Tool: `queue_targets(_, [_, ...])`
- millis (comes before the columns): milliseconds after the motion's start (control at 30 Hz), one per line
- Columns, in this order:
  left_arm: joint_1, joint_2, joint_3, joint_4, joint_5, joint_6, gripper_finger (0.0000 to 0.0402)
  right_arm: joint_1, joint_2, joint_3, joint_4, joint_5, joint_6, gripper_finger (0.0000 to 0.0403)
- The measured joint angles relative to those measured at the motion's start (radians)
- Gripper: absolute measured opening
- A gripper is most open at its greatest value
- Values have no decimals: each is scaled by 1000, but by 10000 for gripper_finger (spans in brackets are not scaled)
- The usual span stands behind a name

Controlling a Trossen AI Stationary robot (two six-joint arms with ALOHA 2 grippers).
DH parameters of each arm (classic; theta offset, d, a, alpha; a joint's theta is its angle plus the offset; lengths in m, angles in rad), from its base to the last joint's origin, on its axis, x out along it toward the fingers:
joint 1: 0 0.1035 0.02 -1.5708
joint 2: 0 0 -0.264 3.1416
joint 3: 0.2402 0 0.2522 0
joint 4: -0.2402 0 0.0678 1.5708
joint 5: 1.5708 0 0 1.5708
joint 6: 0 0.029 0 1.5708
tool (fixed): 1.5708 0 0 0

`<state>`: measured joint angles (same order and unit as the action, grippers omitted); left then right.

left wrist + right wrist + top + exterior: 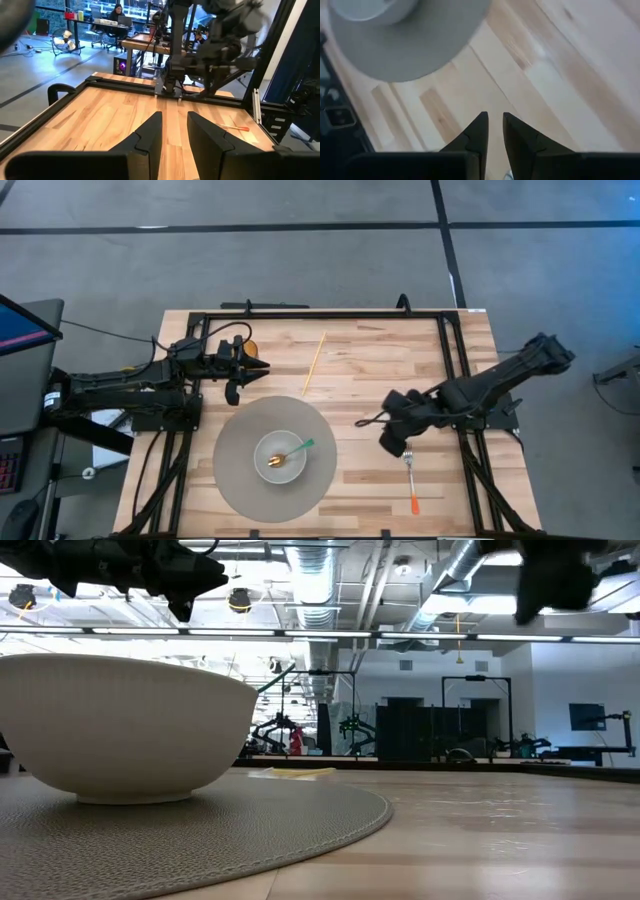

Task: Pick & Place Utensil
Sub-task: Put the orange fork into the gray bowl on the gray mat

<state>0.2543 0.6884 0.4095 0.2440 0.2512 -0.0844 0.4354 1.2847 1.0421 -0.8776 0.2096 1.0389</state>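
Note:
A fork with an orange handle (410, 480) lies flat on the wooden table near its right front; its handle (235, 127) also shows in the left wrist view. A spoon with a green handle (290, 452) rests in a white bowl (280, 457) on a round grey mat (235, 475). My right gripper (392, 440) hovers just beyond the fork's tines, fingers close together, holding nothing. My left gripper (255, 367) hangs in the air beyond the mat, fingers (150, 135) nearly together, empty.
A thin wooden stick (315, 362) lies on the far middle of the table. A black frame (330, 313) runs round the tabletop. In the low view the bowl (120, 730) and mat (250, 830) fill the left side. Bare wood (370, 380) lies between the arms.

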Motion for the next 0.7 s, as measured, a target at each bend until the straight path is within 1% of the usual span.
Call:
queue_targets(67, [0, 0, 0, 0, 0, 0, 92, 11, -38, -68, 1, -7, 94, 52])
queue_targets(167, [0, 0, 0, 0, 0, 0, 92, 28, -65, -140, -9, -81, 293, 52])
queue_targets(267, [0, 0, 0, 0, 0, 0, 92, 58, -64, -185, -6, -143, 475, 52])
queue_targets(367, [0, 0, 0, 0, 0, -2, 92, 86, -37, -212, -14, -181, 575, 52])
queue_targets(467, [0, 0, 1, 0, 0, -2, 92, 99, 1, -216, -45, -192, 674, 52])
queue_targets(533, [0, 0, 1, 0, 0, -2, 92, 95, 23, -216, -44, -246, 734, 52])
queue_targets(633, [0, 0, 1, 0, 0, -2, 92, 91, 54, -216, -17, -362, 797, 52])
queue_targets(700, [0, 0, 1, 0, 0, -2, 92, 96, 75, -216, 12, -393, 816, 52])
